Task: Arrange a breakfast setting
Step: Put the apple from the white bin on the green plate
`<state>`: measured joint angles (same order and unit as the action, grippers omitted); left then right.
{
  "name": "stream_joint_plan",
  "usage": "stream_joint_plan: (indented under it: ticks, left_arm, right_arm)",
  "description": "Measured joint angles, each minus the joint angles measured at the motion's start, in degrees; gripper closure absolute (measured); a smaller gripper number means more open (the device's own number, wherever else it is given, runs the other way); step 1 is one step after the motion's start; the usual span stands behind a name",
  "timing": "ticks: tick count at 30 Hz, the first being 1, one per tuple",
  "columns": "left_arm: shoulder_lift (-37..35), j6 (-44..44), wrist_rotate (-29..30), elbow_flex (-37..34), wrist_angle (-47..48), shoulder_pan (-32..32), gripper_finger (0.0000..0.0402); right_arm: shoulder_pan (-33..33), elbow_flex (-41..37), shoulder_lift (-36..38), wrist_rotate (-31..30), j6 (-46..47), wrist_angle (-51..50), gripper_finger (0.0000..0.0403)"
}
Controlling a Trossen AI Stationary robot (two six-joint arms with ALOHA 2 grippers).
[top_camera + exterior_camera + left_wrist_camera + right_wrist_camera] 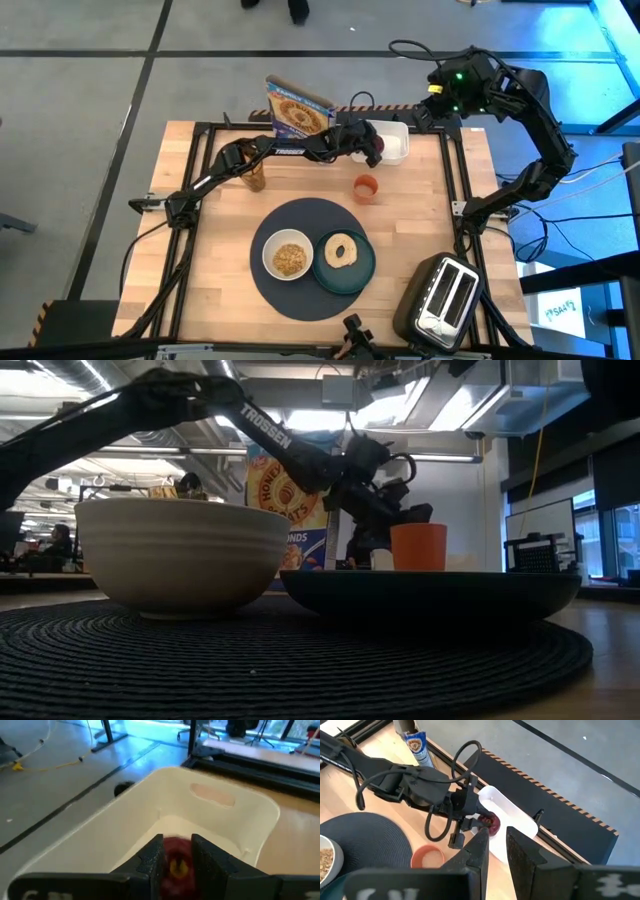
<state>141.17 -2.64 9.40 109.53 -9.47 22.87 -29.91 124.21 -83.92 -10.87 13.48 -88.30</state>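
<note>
While the right arm waits folded off the counter's far right corner, its gripper hanging past the edge with the fingers drawn near each other and holding nothing, the left arm reaches across the back of the counter. Its gripper sits at the white tub, at about one o'clock from the mat, and the fingers pinch the red apple between them, just over the tub's floor; whether the apple rests on it I cannot tell.

At the middle of the counter lies the round dark grey mat. On it, side by side and touching, stand the white bowl at nine o'clock, with brown cereal in it, and the dark green plate at three o'clock, carrying the bagel.

The small orange cup stands upright on the bare wood just off the mat's rim at one o'clock, between the mat and the tub. A cereal box stands at the back edge at twelve o'clock. The toaster sits at the near right corner, at four o'clock from the mat, well apart from it.
</note>
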Motion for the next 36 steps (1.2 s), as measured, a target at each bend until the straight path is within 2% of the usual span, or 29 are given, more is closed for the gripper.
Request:
stream_joint_plan:
  ticks: [13, 22, 28, 32, 34, 36]
  left_arm:
    - [0.17, -0.26, 0.08, -0.02, 0.38, 0.0, 0.0392]
    - [-1.67, 0.43, 1.75, -0.08, 0.61, -0.5, 0.0393]
    - [-4.92, 5.27, 1.73, 1.99, -0.58, -2.03, 0.0394]
    - [-7.09, 6.67, 1.4, 4.01, 2.15, -3.15, 0.0395]
    - [-9.1, 6.6, 0.3, 5.38, 8.89, -3.66, 0.0395]
    - [-11.01, 7.14, 0.17, 6.34, 11.79, -4.54, 0.0395]
  right_arm:
    - [-0.11, 0.0, 0.0, -0.09, 0.15, -0.17, 0.0347]
    - [-0.11, 0.0, 0.0, -0.13, 0.17, -0.06, 0.0347]
    - [-0.11, -0.01, 0.0, -0.66, 0.17, 0.42, 0.0347]
    - [-0.11, 0.01, 0.0, -0.93, 0.16, 1.16, 0.0347]
    - [-0.09, 0.01, 0.0, -1.91, 0.15, 1.2, 0.0347]
    - [-0.11, -0.01, 0.0, -3.06, 0.16, 1.2, 0.0347]
